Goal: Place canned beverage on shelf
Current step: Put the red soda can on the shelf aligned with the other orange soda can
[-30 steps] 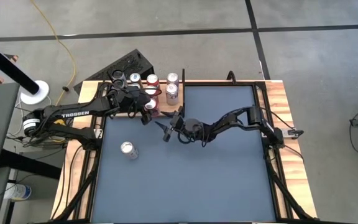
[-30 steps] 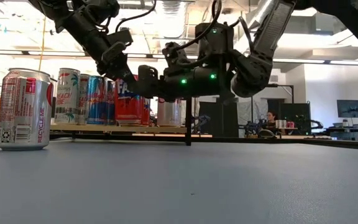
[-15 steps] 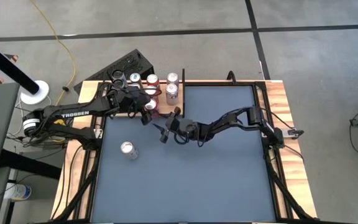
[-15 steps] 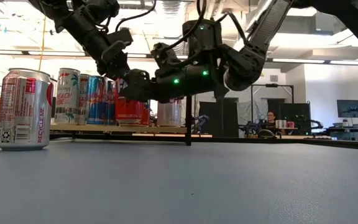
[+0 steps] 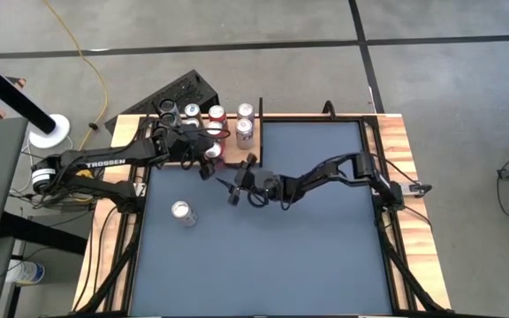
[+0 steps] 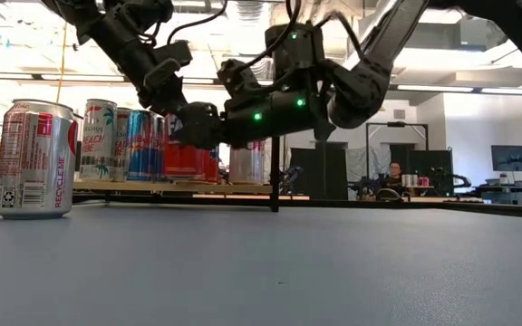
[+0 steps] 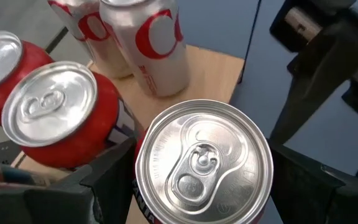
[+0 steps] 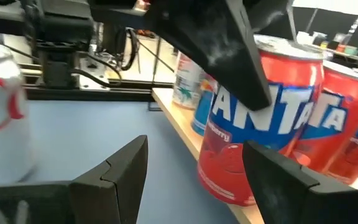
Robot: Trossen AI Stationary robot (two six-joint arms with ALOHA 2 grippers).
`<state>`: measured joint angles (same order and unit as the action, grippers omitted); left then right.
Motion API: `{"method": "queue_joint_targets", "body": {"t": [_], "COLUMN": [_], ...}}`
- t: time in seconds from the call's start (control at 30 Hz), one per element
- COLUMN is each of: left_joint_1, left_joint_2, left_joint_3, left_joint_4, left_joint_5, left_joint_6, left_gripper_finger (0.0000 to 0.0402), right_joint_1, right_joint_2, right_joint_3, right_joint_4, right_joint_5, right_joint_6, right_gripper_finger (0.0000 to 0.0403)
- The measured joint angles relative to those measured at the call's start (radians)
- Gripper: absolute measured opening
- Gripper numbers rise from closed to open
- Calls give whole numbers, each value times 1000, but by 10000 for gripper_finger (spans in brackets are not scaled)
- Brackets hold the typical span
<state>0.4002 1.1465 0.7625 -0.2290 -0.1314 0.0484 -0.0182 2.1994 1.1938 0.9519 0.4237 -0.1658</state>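
My left gripper (image 5: 208, 152) is over the near end of the wooden shelf (image 5: 230, 160), at the table's far left. It is shut on a red Fanta can (image 7: 204, 163), which also shows in the right wrist view (image 8: 272, 118). My right gripper (image 5: 231, 187) is open and empty. It hangs above the blue table just in front of the shelf, with its fingers (image 8: 114, 171) pointing at the red can. A silver and red can (image 5: 182, 213) stands alone on its base on the table, nearer to the left. My left gripper pinches the red can's side wall near its top rim (image 7: 140, 177) between its two fingers, one on each side. The fingers come slanting down from above. The can is upright, and its base (image 8: 225, 194) is at the shelf board's near edge.
Several more cans (image 5: 216, 114) stand on the shelf behind the held one, red ones (image 7: 55, 118) and silver ones (image 7: 148, 50). Thin black shelf posts (image 6: 274, 172) stand at its corners. Both arms are close together at the shelf's front.
My right gripper has barely moved. It has stayed open.
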Motion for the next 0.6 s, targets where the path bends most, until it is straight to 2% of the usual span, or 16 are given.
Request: {"method": "queue_joint_targets", "body": {"t": [0.3, 0.6], "left_joint_1": [-14, -12], "left_joint_2": [0, 5], "left_joint_3": [33, 33], "left_joint_4": [-53, -43], "left_joint_5": [-26, -40], "left_joint_6": [-7, -28], "left_gripper_finger": [287, 287], "right_joint_1": [3, -19], "right_joint_2": [-46, -47], "right_joint_3": [-6, -6], "right_joint_4": [-97, -108], "right_joint_5": [1, -1], "right_joint_6": [38, 80], "right_gripper_finger": [260, 260]}}
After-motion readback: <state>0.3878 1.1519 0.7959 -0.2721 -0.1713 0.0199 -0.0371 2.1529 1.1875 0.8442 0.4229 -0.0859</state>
